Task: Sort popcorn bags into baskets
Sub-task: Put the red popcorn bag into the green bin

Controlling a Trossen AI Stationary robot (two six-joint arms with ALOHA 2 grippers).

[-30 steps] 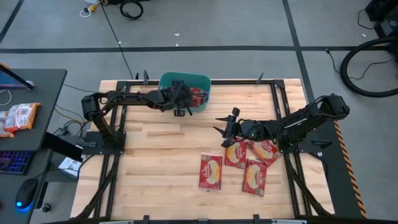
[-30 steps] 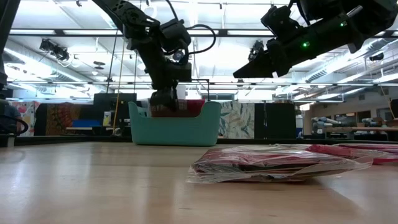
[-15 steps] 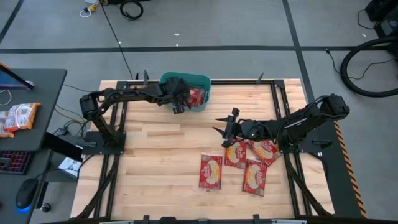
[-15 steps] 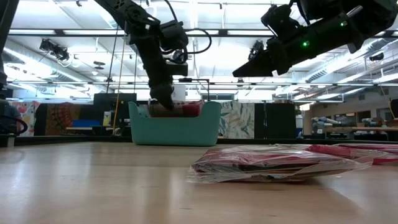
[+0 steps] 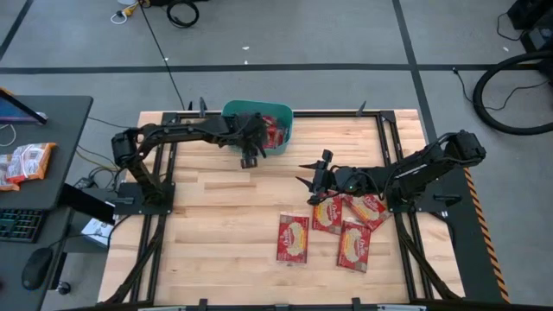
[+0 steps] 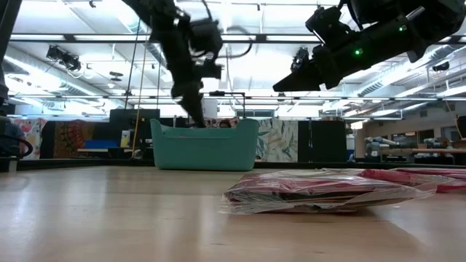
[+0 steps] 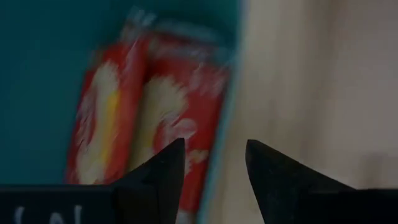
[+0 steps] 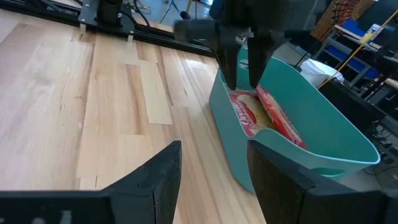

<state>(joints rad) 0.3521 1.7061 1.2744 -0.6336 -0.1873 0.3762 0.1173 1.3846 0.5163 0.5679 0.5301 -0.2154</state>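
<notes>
Two popcorn bags (image 8: 264, 118) are seen inside the teal basket (image 8: 323, 127) from the right wrist view; from above, only a red patch shows. Four more bags (image 5: 294, 238), possibly five, lie on the table (image 5: 216, 225). The left gripper (image 5: 251, 158) hangs over the basket rim, fingers apart, empty. The right gripper (image 5: 309, 180) hovers spread near the loose bags.

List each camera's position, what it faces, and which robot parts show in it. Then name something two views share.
High view: overhead, straight down on the wooden table; both arms, left gripper at the teal plastic tub, right gripper near loose flat red popcorn packets.
Low view: table height, level across; both arms enter from above.
Left wrist view: down at the tub rim, own open jaws.
Right wrist view: across the table toward the tub; own open jaws, the left gripper.
Shared: both wrist views show red packets inside the tub.
</notes>
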